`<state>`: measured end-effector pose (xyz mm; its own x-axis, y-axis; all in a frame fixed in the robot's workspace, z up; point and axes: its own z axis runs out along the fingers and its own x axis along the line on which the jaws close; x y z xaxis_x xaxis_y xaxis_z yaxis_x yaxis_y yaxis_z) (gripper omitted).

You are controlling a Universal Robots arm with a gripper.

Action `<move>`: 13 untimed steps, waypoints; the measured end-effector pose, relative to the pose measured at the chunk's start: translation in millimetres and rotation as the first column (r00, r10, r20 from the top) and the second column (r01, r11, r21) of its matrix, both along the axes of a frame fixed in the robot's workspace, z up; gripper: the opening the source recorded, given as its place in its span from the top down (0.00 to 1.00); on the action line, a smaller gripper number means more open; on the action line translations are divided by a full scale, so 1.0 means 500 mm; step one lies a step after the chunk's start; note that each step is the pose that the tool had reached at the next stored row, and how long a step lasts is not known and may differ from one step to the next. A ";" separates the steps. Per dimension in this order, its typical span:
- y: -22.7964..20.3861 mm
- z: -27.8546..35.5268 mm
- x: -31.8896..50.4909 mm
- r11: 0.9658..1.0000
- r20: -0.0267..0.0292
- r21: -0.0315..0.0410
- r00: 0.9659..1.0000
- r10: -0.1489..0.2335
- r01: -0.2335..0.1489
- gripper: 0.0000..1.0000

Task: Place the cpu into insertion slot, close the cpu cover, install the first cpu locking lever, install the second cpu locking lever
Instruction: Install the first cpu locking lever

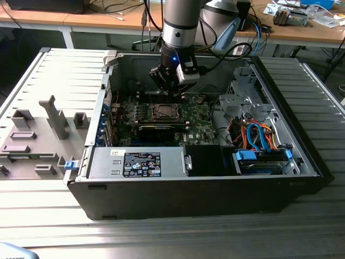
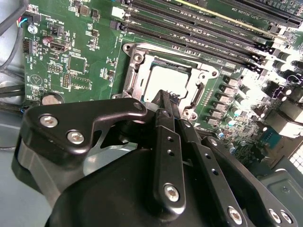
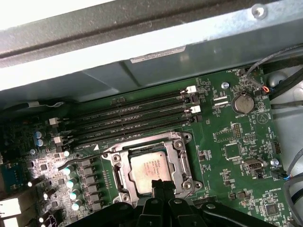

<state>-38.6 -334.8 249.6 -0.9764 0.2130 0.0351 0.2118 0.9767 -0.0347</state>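
First wrist view: one cpu [image 3: 150, 169], four memory slots [image 3: 128, 120].

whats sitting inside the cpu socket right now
The cpu lies in the insertion slot, its silvery top showing through the cpu cover framing it. The gripper hides its near edge; the contacts beneath are covered.

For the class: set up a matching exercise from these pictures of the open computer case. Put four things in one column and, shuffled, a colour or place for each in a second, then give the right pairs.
Things:
1. cpu
2. cpu cover
3. motherboard
4. gripper

Descriptions:
A. green, with long black slots
B. black, hanging just above the socket's edge
C. silvery-grey square lying inside the socket
D. silvery metal frame lying around the chip

Pairs: 1-C, 2-D, 3-A, 4-B
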 end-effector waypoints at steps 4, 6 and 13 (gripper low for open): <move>0.0000 0.000 0.000 1.000 0.000 0.000 1.000 0.005 -0.005 0.89; 0.0000 0.000 0.000 1.000 0.000 0.000 1.000 0.007 -0.007 0.89; 0.0000 0.000 0.000 1.000 0.000 0.000 1.000 0.013 -0.013 0.89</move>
